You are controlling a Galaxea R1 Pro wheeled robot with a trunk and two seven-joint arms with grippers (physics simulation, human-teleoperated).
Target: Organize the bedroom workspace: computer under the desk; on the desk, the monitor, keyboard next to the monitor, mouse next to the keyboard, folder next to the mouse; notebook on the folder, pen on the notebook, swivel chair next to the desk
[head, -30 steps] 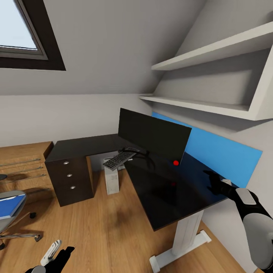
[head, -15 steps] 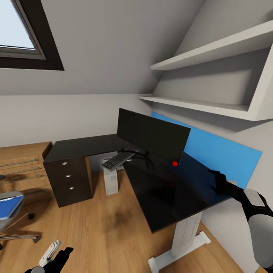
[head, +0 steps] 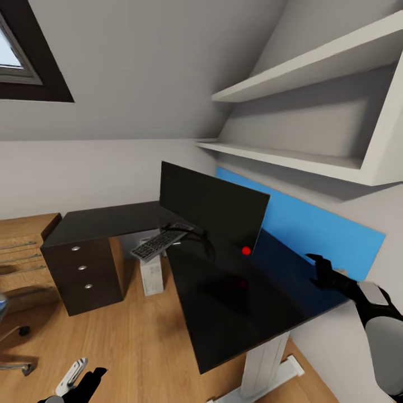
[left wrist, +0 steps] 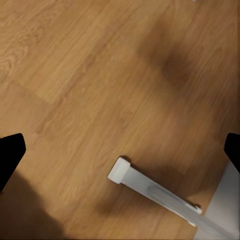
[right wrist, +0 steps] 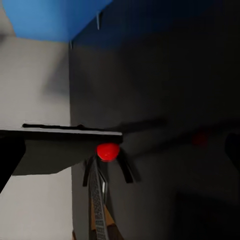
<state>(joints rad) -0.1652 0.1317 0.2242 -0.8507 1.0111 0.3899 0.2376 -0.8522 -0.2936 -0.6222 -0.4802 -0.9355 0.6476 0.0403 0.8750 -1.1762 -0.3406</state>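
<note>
Head view has your monitor (head: 211, 208) standing on the black desk (head: 252, 302) in front of the blue back panel (head: 313, 224), with the keyboard (head: 158, 243) tilted at the desk's inner corner, half hanging over the edge, and the computer (head: 151, 274) on the wood floor (head: 129, 347) below it. Your right gripper (head: 320, 270) hovers over the desk's far end with its fingers spread apart. Your left gripper (head: 84, 380) hangs low over the floor, fingers apart too, near the desk's white foot (left wrist: 150, 187).

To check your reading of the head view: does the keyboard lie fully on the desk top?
No: the keyboard juts out past the inner edge of the desk, hanging over the wooden floor.
</note>
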